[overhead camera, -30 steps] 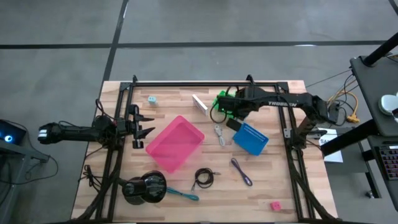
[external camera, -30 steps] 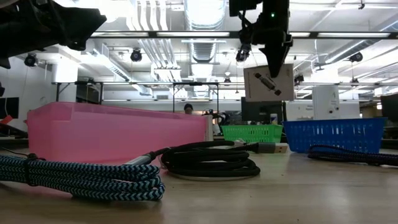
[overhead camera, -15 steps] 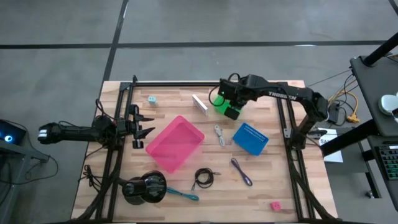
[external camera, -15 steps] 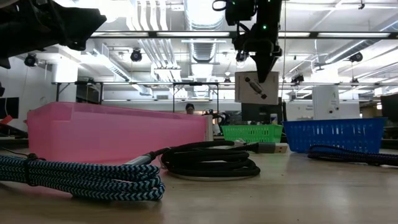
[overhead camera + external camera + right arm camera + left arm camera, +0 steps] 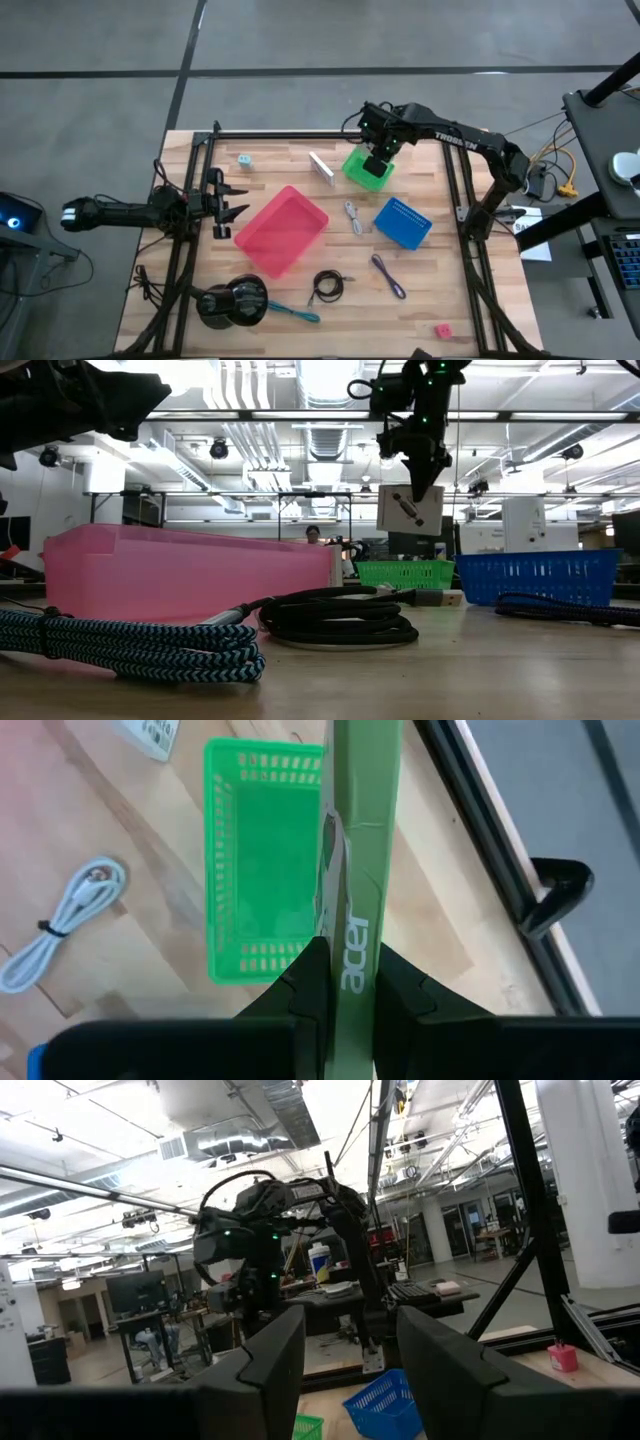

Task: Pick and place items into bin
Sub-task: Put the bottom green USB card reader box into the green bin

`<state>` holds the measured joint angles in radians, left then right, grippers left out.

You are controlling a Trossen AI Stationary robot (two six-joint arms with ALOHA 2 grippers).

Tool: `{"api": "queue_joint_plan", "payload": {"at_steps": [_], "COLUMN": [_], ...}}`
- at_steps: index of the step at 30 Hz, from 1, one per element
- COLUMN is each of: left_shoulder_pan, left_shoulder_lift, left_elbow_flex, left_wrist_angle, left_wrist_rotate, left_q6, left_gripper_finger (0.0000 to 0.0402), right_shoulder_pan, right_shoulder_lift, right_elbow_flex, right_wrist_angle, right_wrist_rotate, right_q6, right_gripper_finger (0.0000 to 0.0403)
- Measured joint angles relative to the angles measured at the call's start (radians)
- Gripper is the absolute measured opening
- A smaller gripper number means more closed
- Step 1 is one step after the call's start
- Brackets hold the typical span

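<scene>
low view — wood table [image 5: 470,670] | ceiling ducts [image 5: 330,385] | maybe a person [image 5: 316,535]

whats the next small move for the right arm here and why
Probably lower a little, then let go. The right gripper is shut on a flat pale box, hanging in the air above the green basket, which sits open and looks empty below it. The left gripper waits at the table's left edge.
</scene>
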<state>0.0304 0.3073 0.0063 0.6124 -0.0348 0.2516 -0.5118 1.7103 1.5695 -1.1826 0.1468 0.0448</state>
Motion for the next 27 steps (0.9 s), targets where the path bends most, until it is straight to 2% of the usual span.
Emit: {"api": "queue_joint_plan", "payload": {"at_steps": [7, 27], "left_shoulder_pan": [0.000, 0.000], "left_shoulder_lift": [0.000, 0.000], "left_elbow_flex": [0.000, 0.000], "left_wrist_angle": [0.000, 0.000], "left_wrist_rotate": [0.000, 0.000], "left_q6": [0.000, 0.000], "left_gripper_finger": [0.0145, 0.0145], "right_shoulder_pan": [-0.087, -0.111], "right_shoulder_lift": [0.015, 0.184], "right_elbow_flex": [-0.021, -0.022], "right_wrist_angle": [0.050, 0.059], "right_wrist_rotate": [-0.129, -0.148], "right_q6": [-0.022, -0.079], "right_gripper_finger": [0.0033, 0.0033]}}
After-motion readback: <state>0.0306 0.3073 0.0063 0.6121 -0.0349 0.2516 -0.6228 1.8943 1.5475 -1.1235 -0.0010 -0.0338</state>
